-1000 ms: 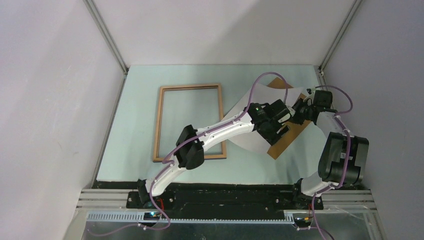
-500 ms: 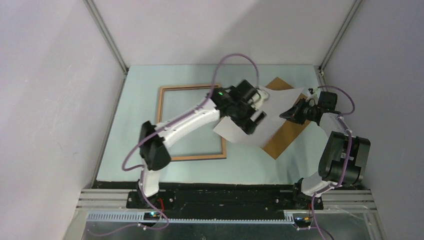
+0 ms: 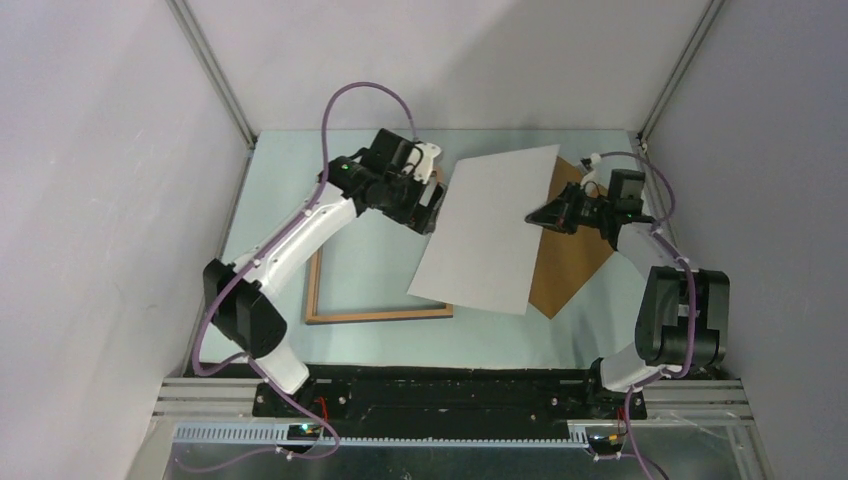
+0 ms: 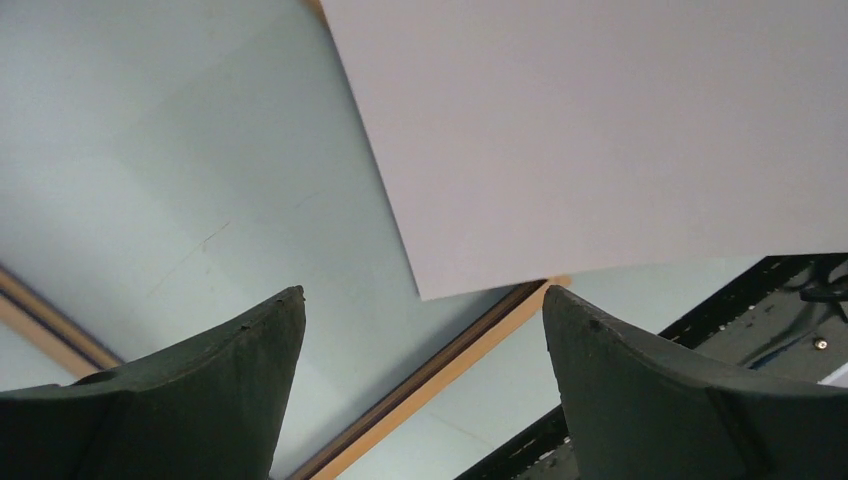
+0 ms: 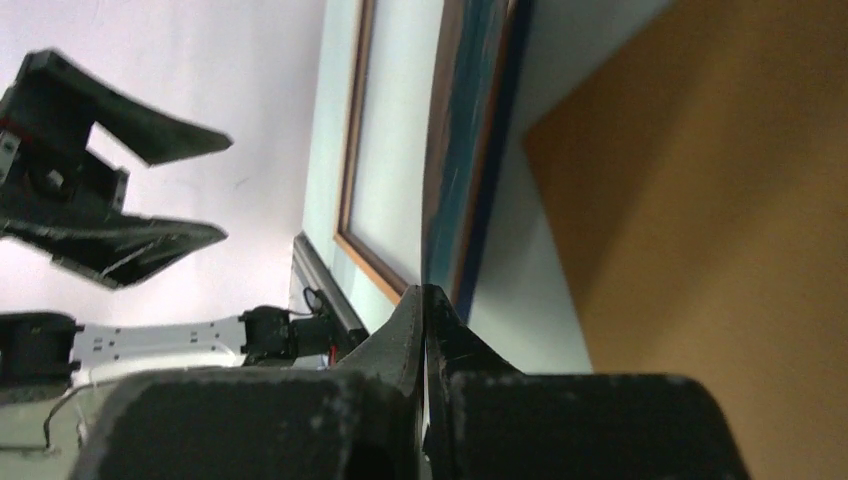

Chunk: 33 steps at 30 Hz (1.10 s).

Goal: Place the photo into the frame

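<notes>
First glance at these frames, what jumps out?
A big white sheet, the photo reverse side up, dominates mid-table, pinched at its right edge by the shut right gripper. It overlaps the frame on its left and a brown backing board on its right. The left gripper hangs open by its left edge.

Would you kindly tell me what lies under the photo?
The photo, white side up, covers the right side of the frame and the left part of the brown backing board. Their other parts show beside it; whatever else lies beneath cannot be seen.
</notes>
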### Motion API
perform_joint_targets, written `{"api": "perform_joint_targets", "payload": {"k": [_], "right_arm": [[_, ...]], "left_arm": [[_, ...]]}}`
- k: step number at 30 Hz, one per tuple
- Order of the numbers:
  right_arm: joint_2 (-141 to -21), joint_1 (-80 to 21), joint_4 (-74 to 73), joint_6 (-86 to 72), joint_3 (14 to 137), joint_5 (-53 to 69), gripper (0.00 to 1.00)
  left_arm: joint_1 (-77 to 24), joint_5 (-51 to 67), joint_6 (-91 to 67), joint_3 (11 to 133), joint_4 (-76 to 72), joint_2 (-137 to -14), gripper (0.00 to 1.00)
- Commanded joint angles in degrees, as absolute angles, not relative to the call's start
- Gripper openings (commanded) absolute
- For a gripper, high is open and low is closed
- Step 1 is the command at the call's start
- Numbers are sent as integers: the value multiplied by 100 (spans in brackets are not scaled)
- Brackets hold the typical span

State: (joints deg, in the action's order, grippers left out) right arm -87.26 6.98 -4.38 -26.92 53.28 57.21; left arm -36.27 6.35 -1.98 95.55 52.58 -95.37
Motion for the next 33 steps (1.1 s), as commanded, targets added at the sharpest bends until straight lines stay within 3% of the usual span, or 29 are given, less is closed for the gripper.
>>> {"api": "perform_joint_targets", "payload": {"k": [1, 11, 23, 33], "right_arm": [[-8834, 87, 452, -3142, 5737, 6110, 0], [-10175, -827, 889, -3591, 6930, 6130, 0], [-11987, -1245, -1224, -2616, 8794, 5583, 0], [-11836, -1348, -1671, -2496, 8595, 4975, 0]], "left_arm": [[-3157, 701, -9, 9317, 5041, -8884, 93], [-2280, 679, 175, 8712, 5016, -8244, 93], [-2076, 549, 271, 8323, 5007, -8054, 93], [-2045, 508, 286, 8254, 5005, -7906, 93]]}}
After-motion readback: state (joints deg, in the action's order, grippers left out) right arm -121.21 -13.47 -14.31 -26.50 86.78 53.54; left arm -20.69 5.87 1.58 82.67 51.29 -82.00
